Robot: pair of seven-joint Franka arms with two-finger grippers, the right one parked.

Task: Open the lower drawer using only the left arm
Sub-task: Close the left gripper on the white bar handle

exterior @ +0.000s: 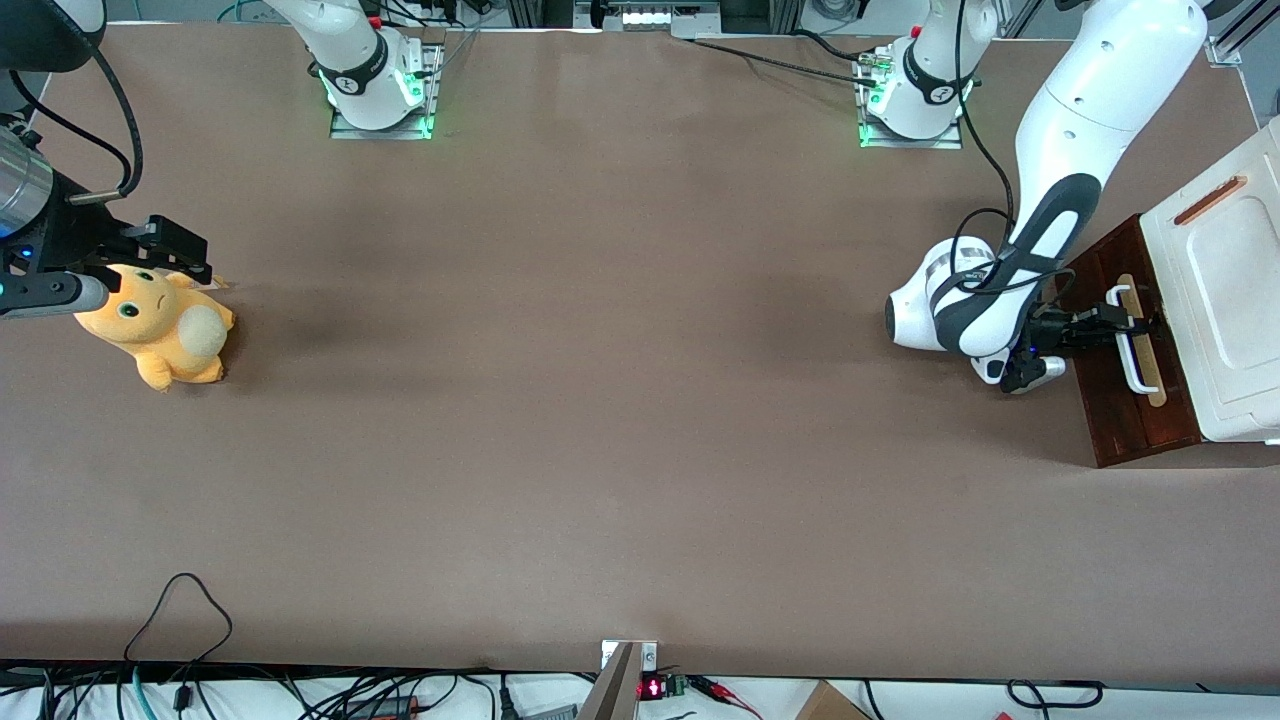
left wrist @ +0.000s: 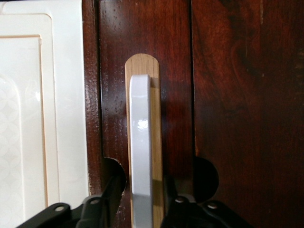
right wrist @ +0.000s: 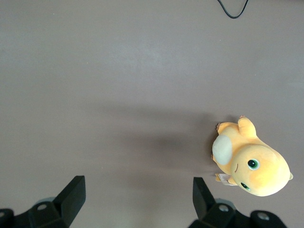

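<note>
The lower drawer has a dark reddish-brown front with a white U-shaped bar handle on a tan strip, at the working arm's end of the table. The left arm reaches down to it. Its black gripper is at the handle's end farther from the front camera. In the left wrist view the gripper is open and straddles the white handle. One finger stands on each side, and a thin gap shows between each finger and the bar. The drawer front lies level with the dark panel beside it.
The cabinet's white moulded top adjoins the drawer front; it also shows in the left wrist view. An orange plush toy lies toward the parked arm's end of the brown table; it also shows in the right wrist view.
</note>
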